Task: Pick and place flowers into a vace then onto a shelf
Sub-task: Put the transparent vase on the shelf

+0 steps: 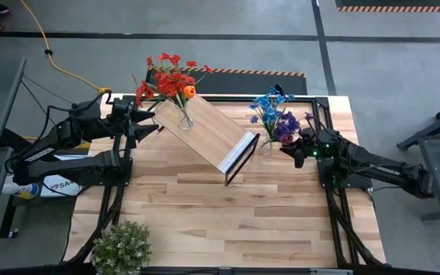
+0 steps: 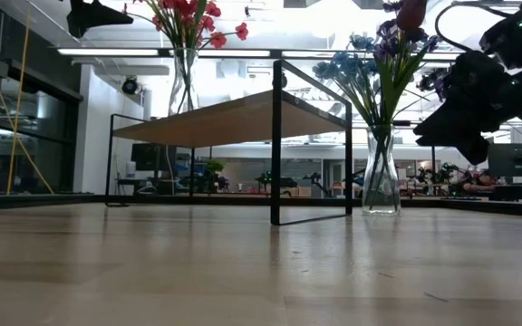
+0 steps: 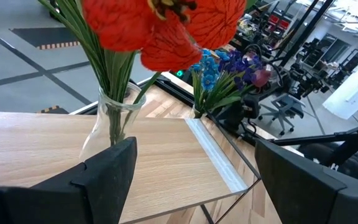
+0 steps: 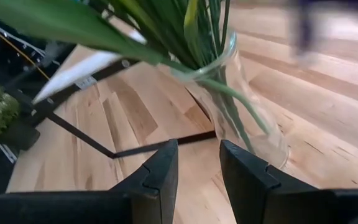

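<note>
A clear vase (image 1: 184, 118) of red and orange flowers (image 1: 170, 80) stands by its base on the shelf's (image 1: 208, 134) far left end; in the left wrist view this vase (image 3: 110, 127) is just beyond my fingers. My left gripper (image 1: 150, 122) is open and hovers left of it, well above the shelf top (image 3: 166, 162). A second clear vase (image 1: 266, 145) with blue, purple and dark red flowers (image 1: 275, 114) stands on the table at the shelf's right end. My right gripper (image 1: 290, 150) is to its right, its fingers (image 4: 166, 168) slightly apart with nothing between them; the vase (image 4: 247, 118) lies ahead.
The shelf stands at a slant on the slatted tabletop (image 1: 228, 214), on black end brackets (image 2: 276, 145). A bushy pale green plant (image 1: 122, 246) sits at the near left corner. The near half of the table is bare wood. A black mat (image 1: 228, 80) lies beyond the far edge.
</note>
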Controlling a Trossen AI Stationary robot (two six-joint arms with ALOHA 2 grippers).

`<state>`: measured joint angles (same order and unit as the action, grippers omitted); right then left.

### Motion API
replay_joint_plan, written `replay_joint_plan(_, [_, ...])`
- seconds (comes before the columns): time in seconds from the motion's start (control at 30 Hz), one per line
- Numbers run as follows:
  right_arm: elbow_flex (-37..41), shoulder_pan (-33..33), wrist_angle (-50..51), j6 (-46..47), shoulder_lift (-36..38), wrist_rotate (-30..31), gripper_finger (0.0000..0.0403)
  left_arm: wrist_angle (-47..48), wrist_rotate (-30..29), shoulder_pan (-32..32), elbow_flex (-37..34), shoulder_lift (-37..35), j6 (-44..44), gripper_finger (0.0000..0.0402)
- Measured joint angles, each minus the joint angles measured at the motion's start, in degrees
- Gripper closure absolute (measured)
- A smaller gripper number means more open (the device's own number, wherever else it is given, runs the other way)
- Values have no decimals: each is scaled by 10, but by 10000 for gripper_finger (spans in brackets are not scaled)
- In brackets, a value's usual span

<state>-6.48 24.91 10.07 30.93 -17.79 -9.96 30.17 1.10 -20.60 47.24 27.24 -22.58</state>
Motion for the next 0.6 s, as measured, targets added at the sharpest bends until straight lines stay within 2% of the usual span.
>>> replay_joint_plan(0.6, [-1,-6,-53,-105,-101,0,290,0,0,0,0,0,0,43])
